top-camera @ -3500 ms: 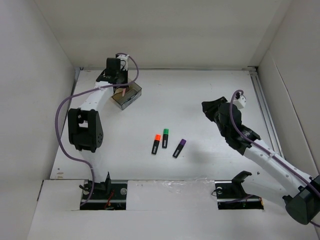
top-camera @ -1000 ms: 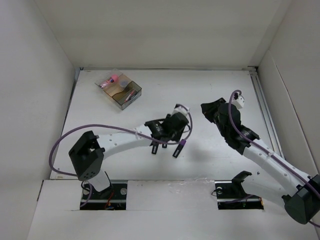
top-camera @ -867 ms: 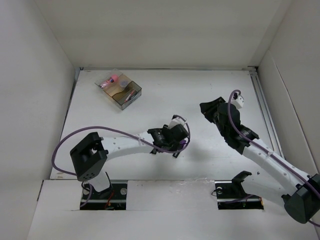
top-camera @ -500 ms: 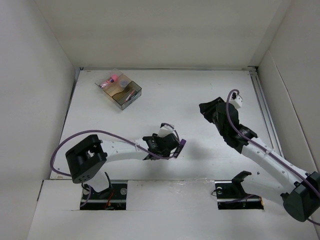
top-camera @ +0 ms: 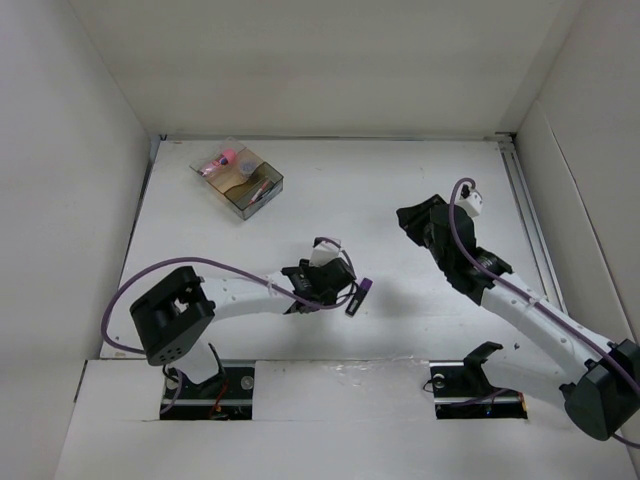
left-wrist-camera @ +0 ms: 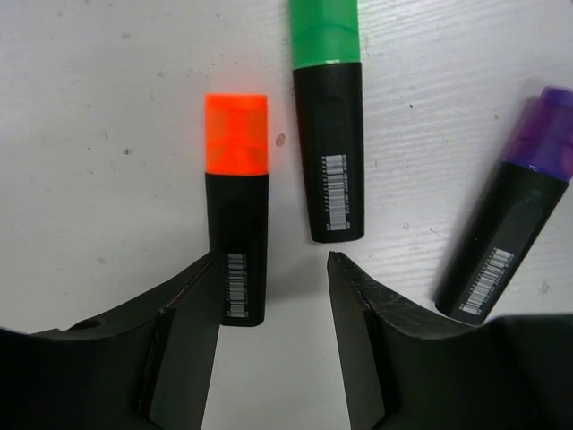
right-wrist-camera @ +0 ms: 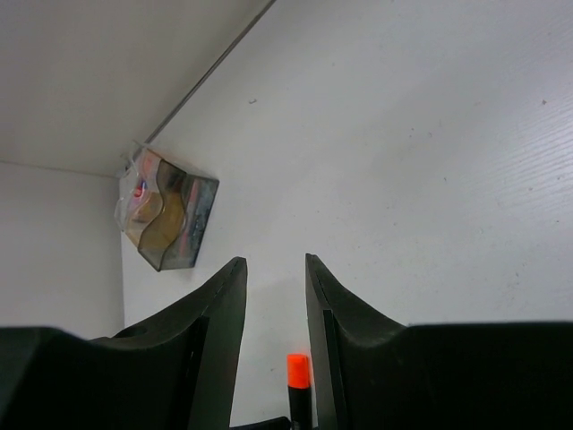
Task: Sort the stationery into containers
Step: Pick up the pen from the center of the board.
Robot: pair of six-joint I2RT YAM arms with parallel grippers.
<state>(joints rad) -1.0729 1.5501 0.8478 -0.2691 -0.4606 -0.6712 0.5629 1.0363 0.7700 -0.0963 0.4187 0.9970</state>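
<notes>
Three stubby black highlighters lie side by side on the white table in the left wrist view: orange [left-wrist-camera: 236, 206], green [left-wrist-camera: 328, 134] and purple [left-wrist-camera: 515, 206]. My left gripper [left-wrist-camera: 271, 260] is open and empty just above them, with the orange one's black end beside its left finger [left-wrist-camera: 183, 340]. From above, the left gripper [top-camera: 320, 280] covers the orange and green ones; only the purple one [top-camera: 359, 296] shows. The clear divided box [top-camera: 240, 180] at the far left holds a pink-topped bottle [top-camera: 226, 157] and a pink pen [top-camera: 262, 188]. My right gripper [right-wrist-camera: 273, 264] is open and empty, raised at mid-right [top-camera: 412, 218].
White walls close in the table on the left, back and right. The right wrist view shows the box [right-wrist-camera: 166, 219] far off and the orange highlighter [right-wrist-camera: 298, 381] low between its fingers. The right arm's elbow [top-camera: 480, 270] hangs over the right side.
My left arm has left the box at the far left, swung to the middle and settled low over the highlighters, drawing back slightly. The right arm has barely moved.
</notes>
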